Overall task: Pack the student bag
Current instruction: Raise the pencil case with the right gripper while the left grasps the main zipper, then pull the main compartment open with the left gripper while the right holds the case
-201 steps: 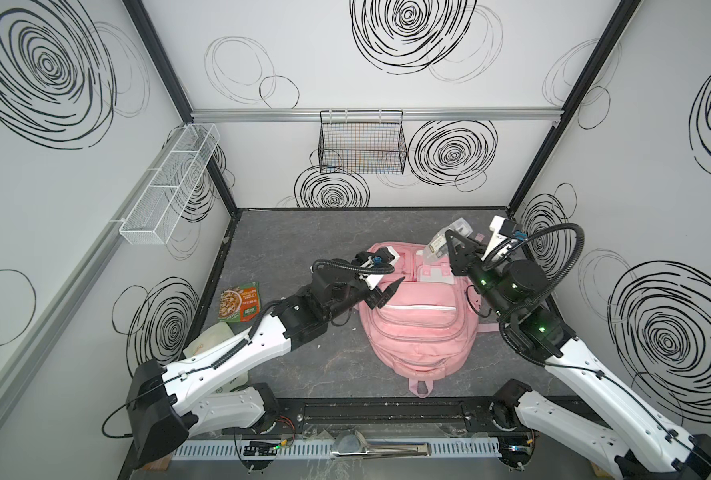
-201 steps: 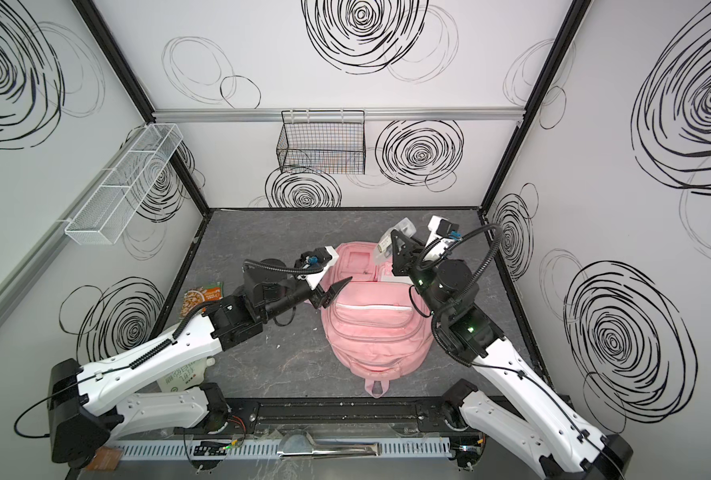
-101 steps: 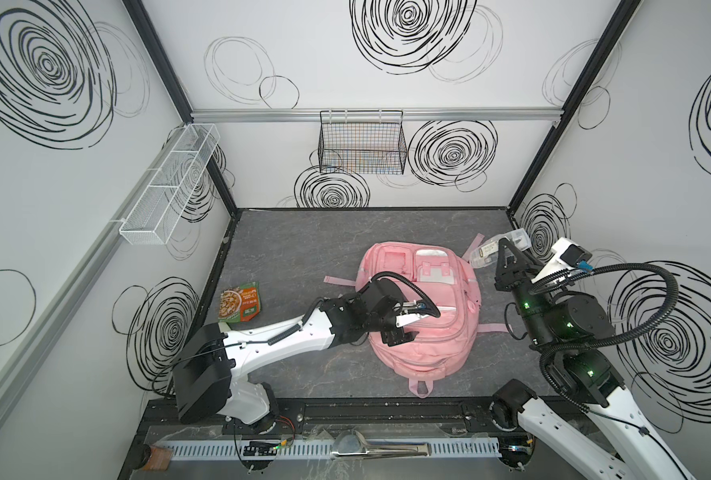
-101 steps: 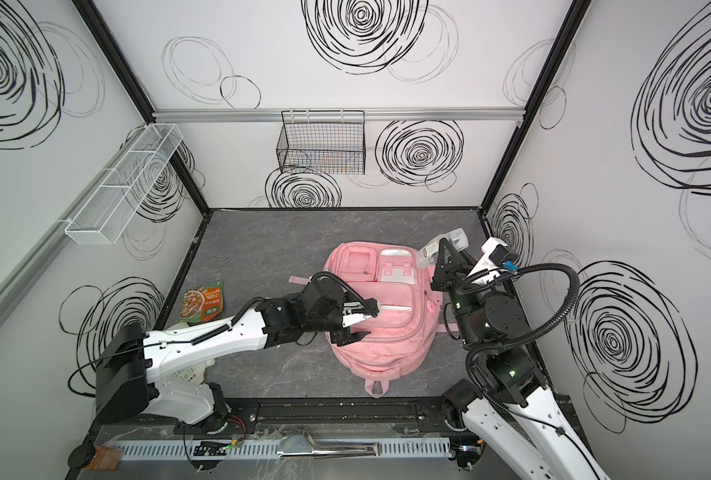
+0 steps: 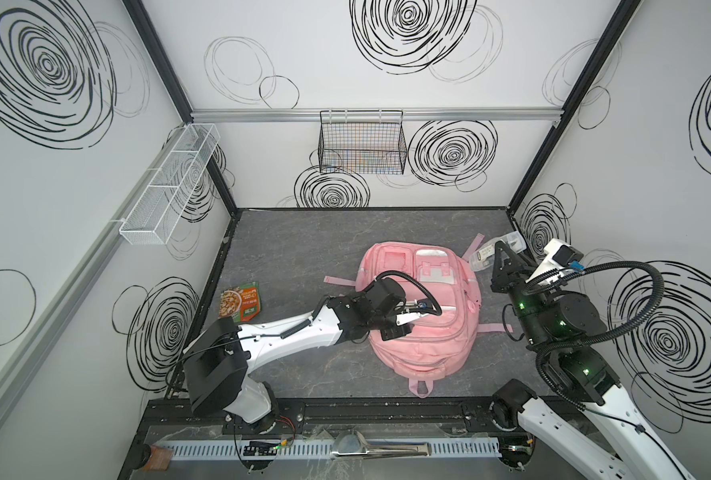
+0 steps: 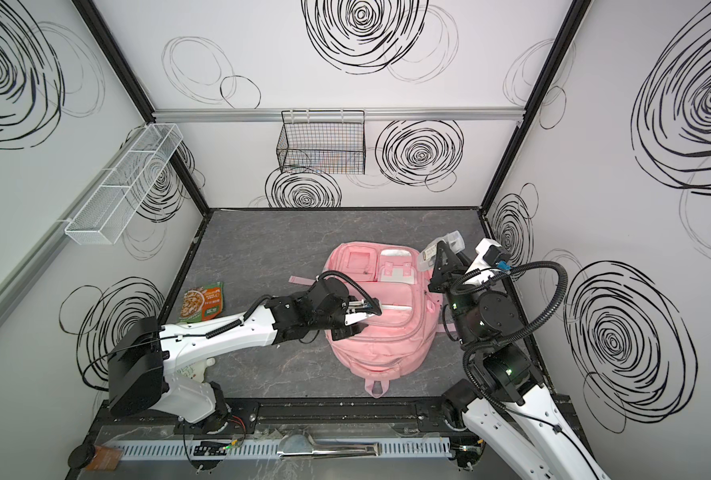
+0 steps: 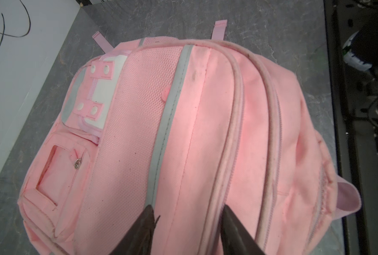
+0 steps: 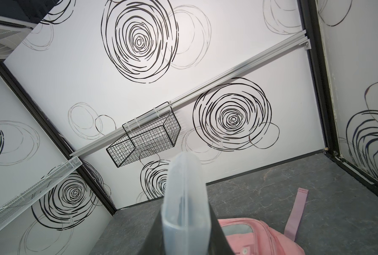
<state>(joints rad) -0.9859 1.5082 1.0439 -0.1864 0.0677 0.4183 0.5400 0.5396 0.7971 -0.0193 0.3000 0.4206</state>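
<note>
The student bag (image 5: pixel 428 336) (image 6: pixel 383 345) is a pink backpack lying front-up in the middle of the grey floor, its top loop toward the front rail. My left gripper (image 5: pixel 395 330) (image 6: pixel 347 328) is down on its front panel. In the left wrist view its jaws (image 7: pixel 188 209) stand apart, open, with pink fabric between them, one tip by the grey trim and one by a zipper seam. My right gripper (image 5: pixel 500 253) (image 6: pixel 443 257) is raised past the bag's right rear corner, shut on a translucent plastic case (image 8: pixel 183 187) (image 5: pixel 491 251).
An orange-green snack packet (image 5: pixel 241 305) (image 6: pixel 202 305) lies by the left wall. A black wire basket (image 5: pixel 362 145) hangs on the rear wall and a white mesh shelf (image 5: pixel 171 183) on the left wall. A pink strap (image 5: pixel 476 245) trails behind the bag.
My left arm swung from the bag's left rear down onto its front panel and its jaws narrowed. My right arm drew back to the right with the case, off the bag.
</note>
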